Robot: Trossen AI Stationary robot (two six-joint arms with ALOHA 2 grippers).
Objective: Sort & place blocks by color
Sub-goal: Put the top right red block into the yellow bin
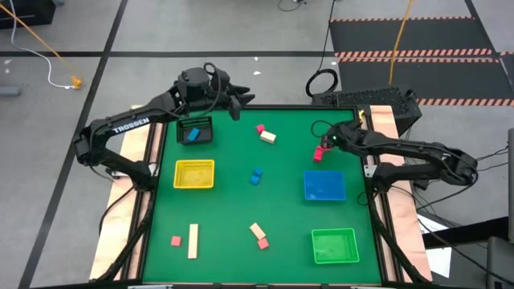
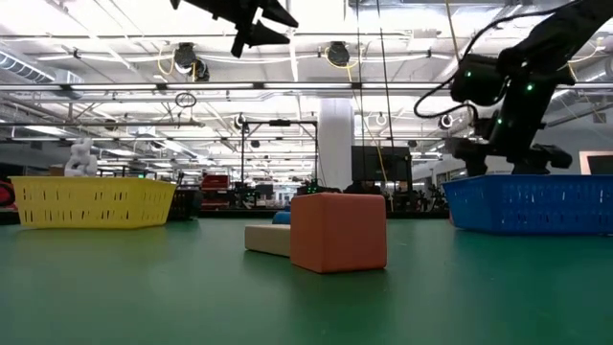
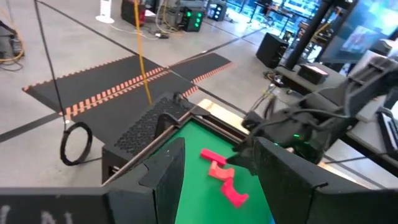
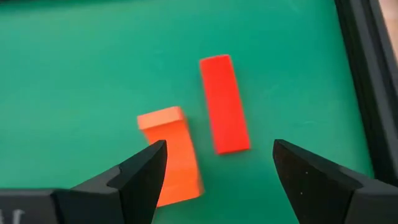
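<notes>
Hovering spread-fingered, our right gripper (image 4: 214, 168) is lining up over two red blocks (image 4: 224, 102) just beyond the blue tray (image 1: 324, 185); next, we judge, descend and clench. Farther, our left gripper (image 3: 214, 171) is waiting, released.

Large industrial robotics lab, open ceiling trusses (image 2: 287, 91) with hung lamps, grey concrete floor (image 1: 201, 28), striped cable-cover mats (image 1: 418, 36), equipment racks (image 2: 378, 172) behind green table (image 1: 233, 217)

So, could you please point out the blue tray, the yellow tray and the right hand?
blue tray (image 1: 324, 186): high view, its bare floor.
yellow tray (image 1: 194, 175): high view, its bare floor.
right hand (image 4: 214, 165): right wrist view, gap midway between fingertips.
</notes>
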